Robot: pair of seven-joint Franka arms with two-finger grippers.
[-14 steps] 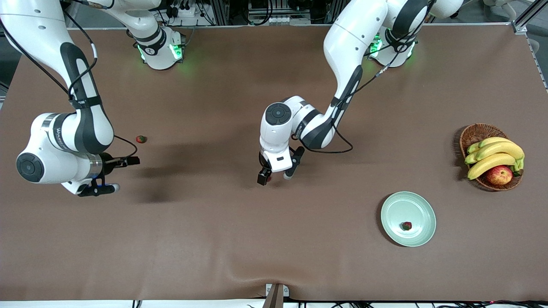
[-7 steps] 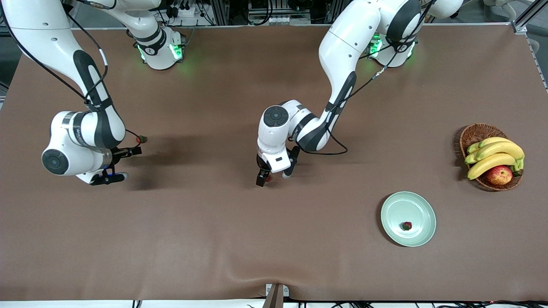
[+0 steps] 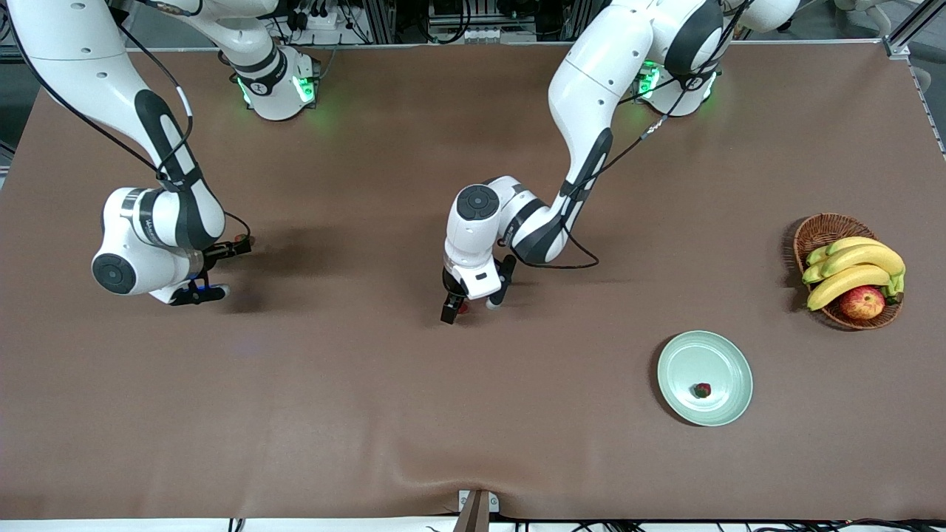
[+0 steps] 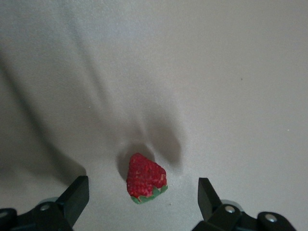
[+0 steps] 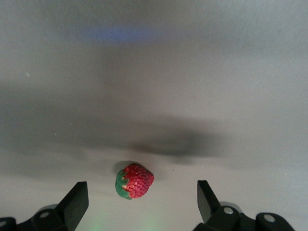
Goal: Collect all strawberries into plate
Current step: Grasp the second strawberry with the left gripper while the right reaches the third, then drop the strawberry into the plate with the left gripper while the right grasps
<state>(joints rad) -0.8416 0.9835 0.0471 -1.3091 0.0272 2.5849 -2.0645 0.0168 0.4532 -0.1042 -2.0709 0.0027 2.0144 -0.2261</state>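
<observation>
The left gripper [image 3: 470, 305] is low over the middle of the brown table [image 3: 369, 414], its fingers [image 4: 77, 195] spread wide on both sides of a strawberry [image 4: 146, 178] that lies on the cloth and is not pinched. The right gripper [image 3: 214, 270] hangs near the right arm's end of the table, also spread wide, with a second strawberry [image 5: 134, 181] lying between its fingers; in the front view this berry is almost hidden by the gripper. A third strawberry [image 3: 702, 389] lies in the plate [image 3: 728, 362], which is toward the left arm's end and nearer to the front camera than the wicker basket [image 3: 820, 229] holding bananas [image 3: 850, 270] and an apple [image 3: 862, 302].
</observation>
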